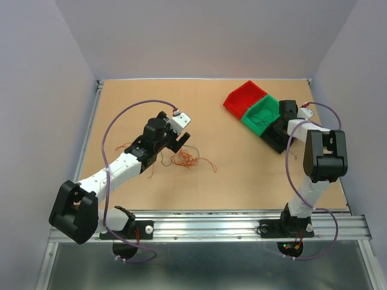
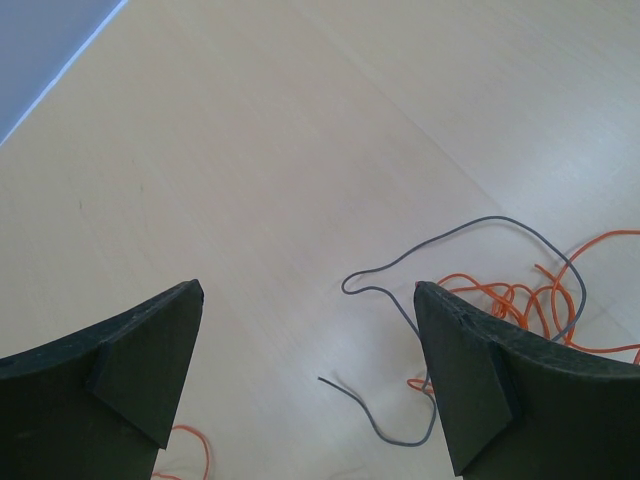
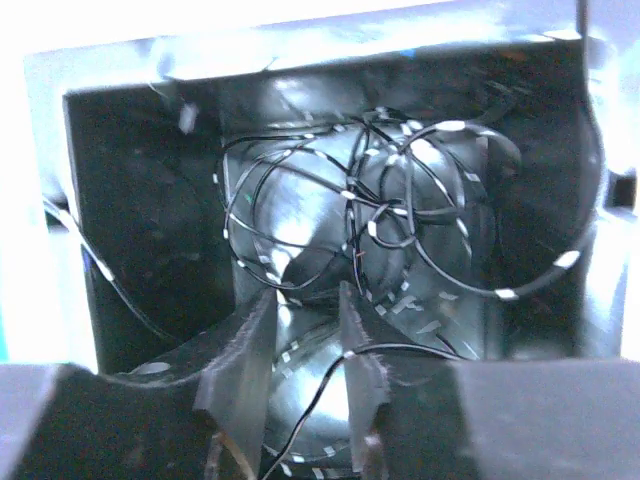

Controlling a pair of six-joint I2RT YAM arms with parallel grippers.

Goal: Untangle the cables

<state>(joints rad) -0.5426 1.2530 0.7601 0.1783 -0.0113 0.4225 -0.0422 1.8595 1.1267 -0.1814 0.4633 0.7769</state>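
Over the black bin (image 3: 130, 180), barely parted right fingers (image 3: 245, 350) seem to drop black cables (image 3: 400, 215); wide-open left fingers (image 2: 130, 350) should next pinch 1 orange cable (image 2: 500, 298).

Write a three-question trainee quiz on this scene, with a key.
1. True or false: the left gripper is open above the table.
2. Which bin is the right gripper over? A red, B green, C black.
3. Fill in: the tangle beside the left gripper is mostly ____ wires.
Key: 1 true; 2 C, the black bin; 3 orange.
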